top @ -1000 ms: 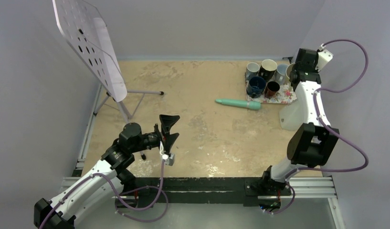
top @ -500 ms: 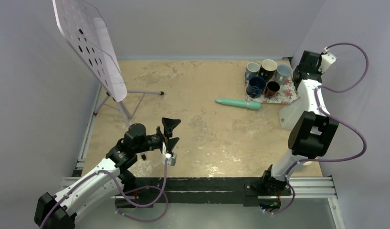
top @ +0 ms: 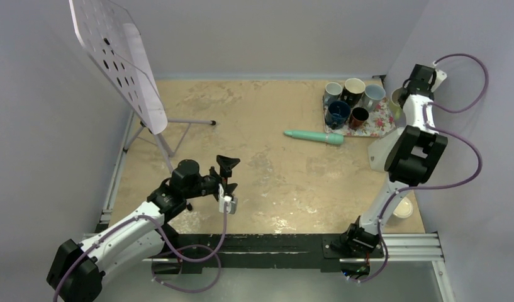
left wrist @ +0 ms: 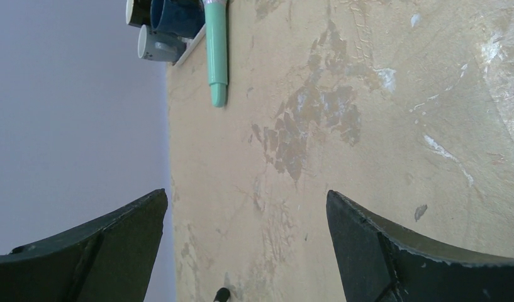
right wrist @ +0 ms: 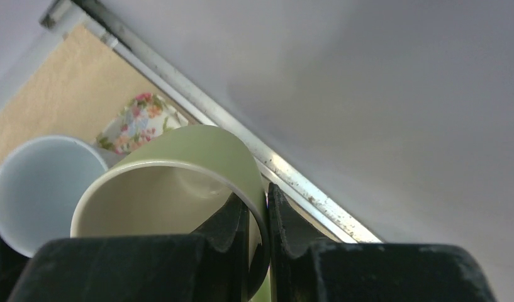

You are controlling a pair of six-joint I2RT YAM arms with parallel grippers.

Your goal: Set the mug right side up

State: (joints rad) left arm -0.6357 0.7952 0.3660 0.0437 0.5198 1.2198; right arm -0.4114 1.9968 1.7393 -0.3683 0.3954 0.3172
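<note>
A pale green mug (right wrist: pixel 178 163) is held by my right gripper (right wrist: pixel 267 192), which is shut on its wall with one finger inside the rim and one outside. The mug's mouth faces the wrist camera. In the top view the mug (top: pixel 396 96) and right gripper (top: pixel 404 94) are at the far right, just right of the floral tray (top: pixel 381 124), near the wall. My left gripper (top: pixel 228 173) is open and empty over the bare near-left tabletop; its fingers frame bare tabletop in the left wrist view (left wrist: pixel 246 192).
The floral tray holds several upright mugs, including a pale blue one (right wrist: pixel 34 189) beside the green mug. A teal cylinder (top: pixel 314 136) lies left of the tray. A white perforated board on a stand (top: pixel 119 60) is at the far left. A white round object (top: pixel 403 208) sits near right.
The right arm has swung right toward the wall, carrying the green mug from over the tray's right end to beside it. The left gripper has shifted slightly right and lower.
</note>
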